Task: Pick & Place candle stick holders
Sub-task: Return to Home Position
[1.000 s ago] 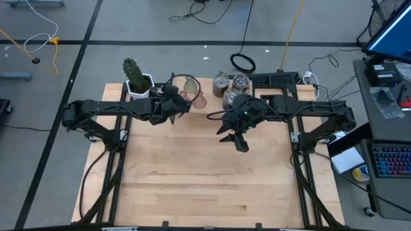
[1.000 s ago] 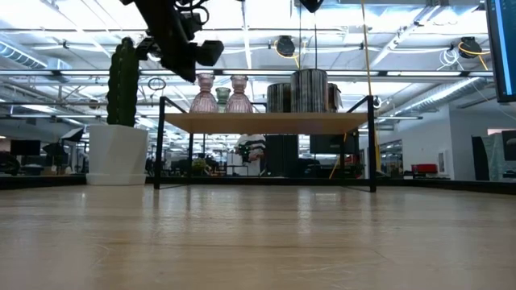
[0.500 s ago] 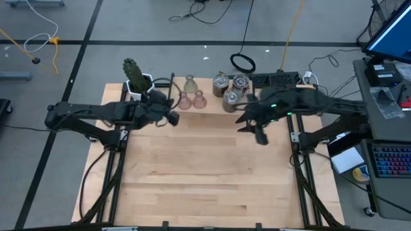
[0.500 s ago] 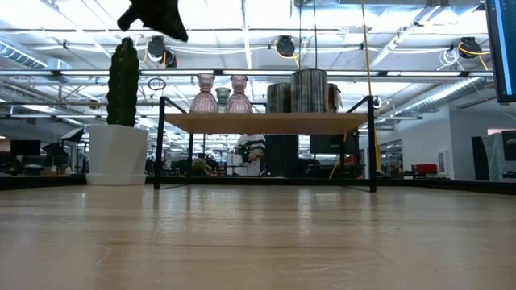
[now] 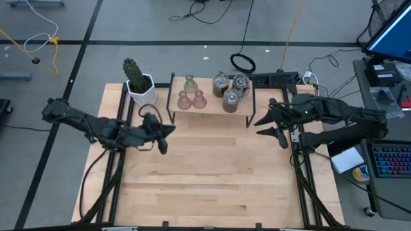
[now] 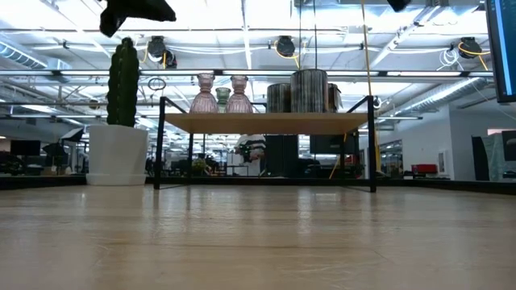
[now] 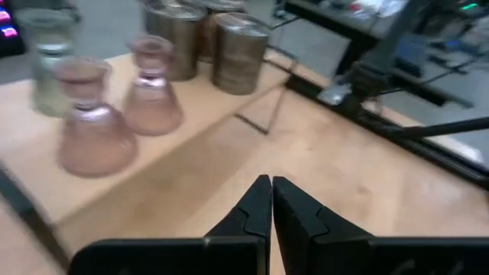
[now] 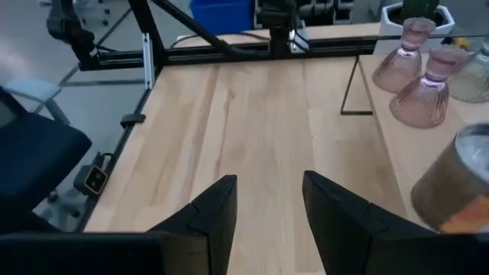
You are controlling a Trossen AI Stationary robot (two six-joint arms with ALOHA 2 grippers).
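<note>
Counting six holders [image 5: 199, 99] on the shelf [image 5: 210, 102] at the table's [image 5: 205, 173] far edge: pink holders [image 5: 184, 101] and green holder [image 5: 189, 83] toward its left end, silvery holders [image 5: 230, 99] toward its right. We see none on the bare table. Left gripper [image 7: 271, 200] hangs off the shelf's left front, fingers together, empty. Right gripper [image 8: 269, 187] hangs off its right front, fingers apart, empty. Placing looks done to us, and only parking both arms is left.
</note>
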